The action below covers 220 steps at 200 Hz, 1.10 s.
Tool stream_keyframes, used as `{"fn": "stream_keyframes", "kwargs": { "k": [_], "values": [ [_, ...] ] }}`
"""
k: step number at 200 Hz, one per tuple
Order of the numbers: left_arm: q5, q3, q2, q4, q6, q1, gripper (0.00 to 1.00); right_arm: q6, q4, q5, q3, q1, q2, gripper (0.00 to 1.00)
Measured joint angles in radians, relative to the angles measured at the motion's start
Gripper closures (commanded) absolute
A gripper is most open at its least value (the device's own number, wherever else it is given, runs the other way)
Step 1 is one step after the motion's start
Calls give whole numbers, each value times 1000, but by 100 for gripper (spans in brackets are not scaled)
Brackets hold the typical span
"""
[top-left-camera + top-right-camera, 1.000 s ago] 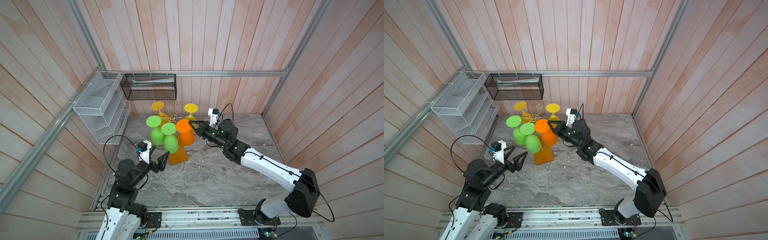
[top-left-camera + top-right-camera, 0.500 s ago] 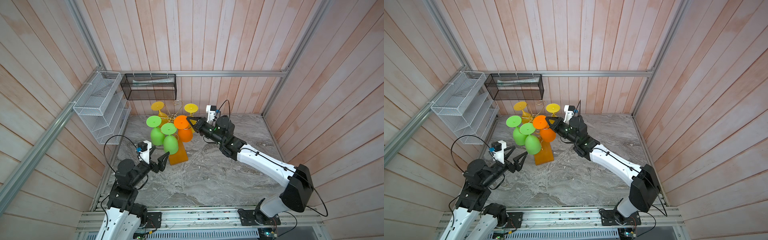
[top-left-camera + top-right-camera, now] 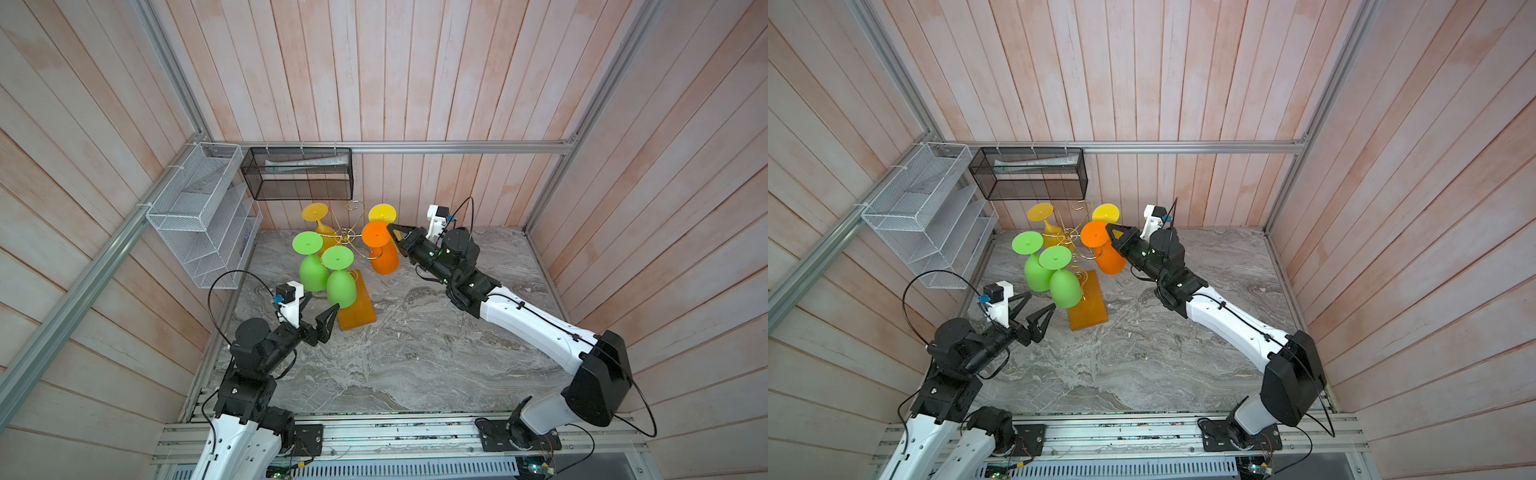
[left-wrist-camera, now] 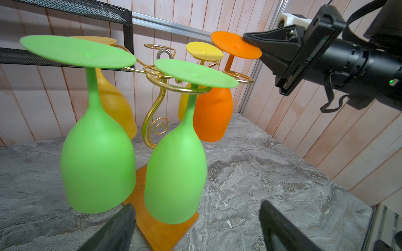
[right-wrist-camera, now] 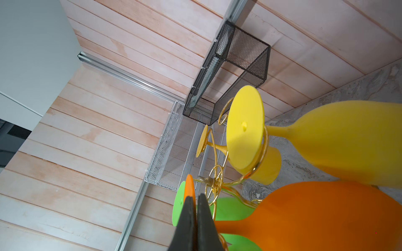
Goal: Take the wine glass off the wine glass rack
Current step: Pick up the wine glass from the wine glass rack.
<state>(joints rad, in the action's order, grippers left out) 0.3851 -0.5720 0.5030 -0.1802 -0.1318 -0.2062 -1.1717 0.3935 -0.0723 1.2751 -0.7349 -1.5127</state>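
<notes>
The wine glass rack, gold wire on an amber wooden base, holds several upside-down glasses in yellow, green and orange. My right gripper is shut on the rim of the orange wine glass's foot. In the left wrist view this foot stands lifted above its gold ring, with the stem still through the ring and the bowl tilted. My left gripper is open, beside the nearer green glass, with nothing between its fingers.
A black mesh basket hangs on the back wall just above the rack. A white wire-mesh shelf is fixed to the left wall. Grey marble floor stretches in front, closed in by wooden walls.
My right gripper has shifted at the rack's right side with the orange glass's foot in it; the foot now sits higher and further right. The left arm has not moved.
</notes>
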Motion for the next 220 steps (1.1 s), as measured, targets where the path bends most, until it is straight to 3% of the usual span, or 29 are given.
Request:
{"fn": "stream_keyframes", "kwargs": {
  "k": [167,220],
  "values": [
    [-2,0,23,-11,-15,-15,9,17,6,83,-247,10,233,100],
    [-50,-26,56,-68,-37,-52,9,63,-10,99,-326,10,294,100]
  ]
}}
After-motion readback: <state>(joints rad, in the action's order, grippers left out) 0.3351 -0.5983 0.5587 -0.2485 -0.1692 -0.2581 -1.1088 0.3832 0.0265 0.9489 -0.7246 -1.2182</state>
